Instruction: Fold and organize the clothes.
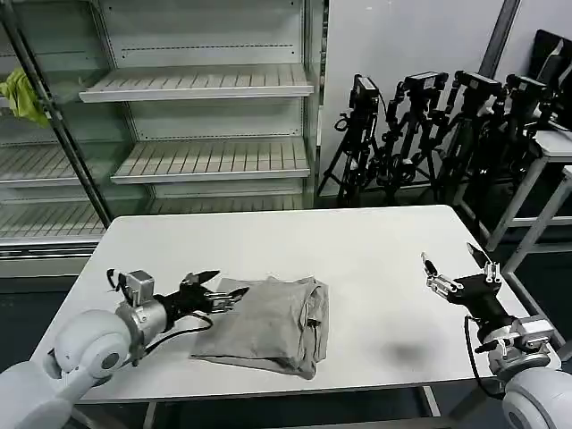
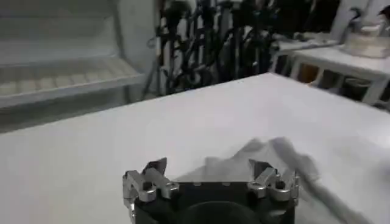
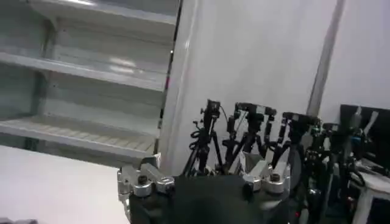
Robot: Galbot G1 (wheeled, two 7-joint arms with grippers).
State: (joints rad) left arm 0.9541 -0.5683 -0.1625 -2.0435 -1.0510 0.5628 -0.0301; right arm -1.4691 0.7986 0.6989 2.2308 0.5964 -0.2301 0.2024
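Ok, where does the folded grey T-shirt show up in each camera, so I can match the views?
Head view: the grey T-shirt lies folded on the white table's near-left part, with the open left gripper at its left edge.
Left wrist view: the T-shirt lies on the table just beyond the left gripper.
Right wrist view: only a bit of it shows, at the bottom-left corner; the open right gripper faces the black tripods.
Shared landmark: the black tripods.

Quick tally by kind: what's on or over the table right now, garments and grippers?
Grey T-shirt, folded on the white table: 1
Grippers: 2, the left gripper open at the shirt's edge, the right gripper open above bare tabletop, apart from the shirt
Total: 3
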